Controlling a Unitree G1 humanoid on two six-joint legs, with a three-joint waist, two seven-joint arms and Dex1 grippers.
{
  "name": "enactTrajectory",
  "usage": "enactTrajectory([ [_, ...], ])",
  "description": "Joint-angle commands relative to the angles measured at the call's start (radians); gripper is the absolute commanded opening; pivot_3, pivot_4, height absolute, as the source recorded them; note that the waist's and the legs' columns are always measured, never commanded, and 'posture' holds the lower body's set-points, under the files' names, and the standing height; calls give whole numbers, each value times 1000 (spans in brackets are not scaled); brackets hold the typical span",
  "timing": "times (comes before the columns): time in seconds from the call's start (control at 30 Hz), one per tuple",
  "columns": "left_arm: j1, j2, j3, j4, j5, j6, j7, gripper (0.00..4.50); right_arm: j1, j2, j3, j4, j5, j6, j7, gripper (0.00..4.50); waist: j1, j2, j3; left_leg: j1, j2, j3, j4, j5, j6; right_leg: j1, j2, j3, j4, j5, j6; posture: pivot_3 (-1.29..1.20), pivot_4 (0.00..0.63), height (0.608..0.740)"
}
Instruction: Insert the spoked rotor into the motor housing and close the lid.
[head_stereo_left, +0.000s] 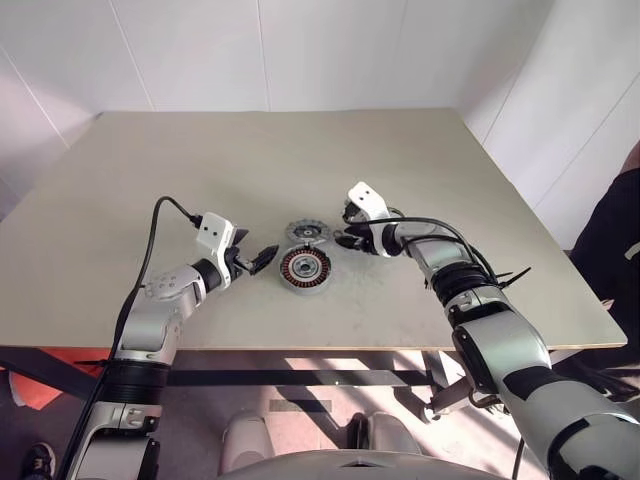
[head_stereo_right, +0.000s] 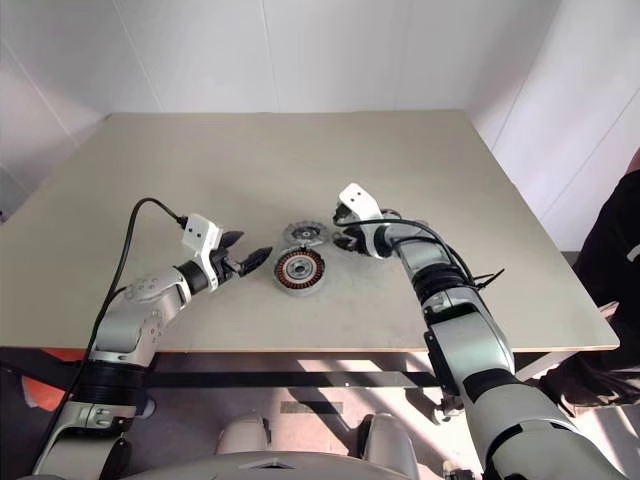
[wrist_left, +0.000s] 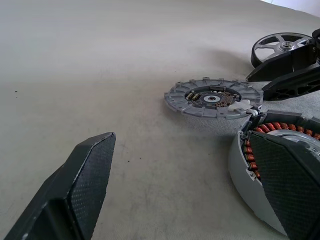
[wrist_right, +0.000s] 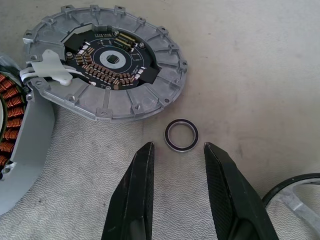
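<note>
both tools open; right tool (wrist_right: 177, 150) over small ring (wrist_right: 181, 135)

Both arms are silver-grey with black joint bands. A white block sits on each wrist, the right one with two small dark holes. Black cables loop from the wrists back along the forearms. The left gripper (head_stereo_left: 259, 259) and right gripper (wrist_right: 175, 165) have black, wedge-shaped fingers (wrist_left: 87, 172) with finely cross-hatched pads.

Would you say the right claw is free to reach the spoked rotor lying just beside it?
Probably yes: the right claw is open and empty, nothing covers the spoked rotor.
</note>
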Motion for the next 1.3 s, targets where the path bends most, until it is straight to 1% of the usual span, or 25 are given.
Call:
enactTrajectory([
  [0.03,-7,10,6,-22,5,-4,4,4500,-44,9,-9,32,-8,-31,-18,1720,-1,0,0,0,0,0,0,0,0,0,0,0,0,0,0,0,0,740],
  [0.57,3,9,10,-19,14,-9,10,4500,-97,40,-35,129,-4,-54,-44,1720,-1,0,0,1,0,0,0,0,0,0,0,0,1,0,0,0,0,740],
  [0.6,4,9,11,-20,15,-9,11,4500,-100,42,-39,135,-4,-51,-52,1338,-1,0,0,1,0,0,0,0,0,0,0,0,1,0,0,0,0,740],
  [0.67,6,9,11,-23,14,-8,13,4500,-104,43,-43,141,-3,-51,-56,823,-1,0,0,1,0,0,0,0,0,0,0,0,1,0,0,0,0,740],
  [0.7,7,9,12,-25,14,-9,14,4500,-105,42,-43,142,-3,-52,-56,648,-1,0,0,1,0,0,0,0,0,0,0,0,1,0,0,0,0,740],
  [0.9,8,10,11,-24,15,-10,15,4500,-104,29,-46,120,-5,-57,-58,649,-1,0,0,1,0,0,0,0,0,0,0,0,1,0,0,0,0,740],
  [1.0,9,9,11,-24,14,-10,14,4500,-106,1,-55,46,-2,-43,-71,649,0,1,0,0,0,0,0,0,0,0,0,0,1,0,0,0,0,740],
  [1.07,9,8,10,-22,14,-10,14,4500,-102,-21,-43,-11,-27,-41,-114,649,0,1,0,0,0,0,0,0,0,0,0,0,1,0,0,0,0,740],
  [1.13,8,6,7,-17,16,-12,13,4500,-79,-41,-26,-113,-46,-25,-128,649,1,1,0,0,0,0,0,0,0,0,0,0,0,0,0,0,0,740],
  [1.2,5,4,3,-10,18,-14,11,4500,-45,-55,-19,-241,-40,15,-104,649,1,1,0,0,0,0,0,0,0,0,0,0,0,0,0,0,0,740],
  [1.3,-5,4,2,-1,19,-15,8,4500,17,-76,-16,-464,11,136,-19,649,1,1,0,0,0,0,-1,0,0,0,1,0,-1,0,0,0,0,740],
])
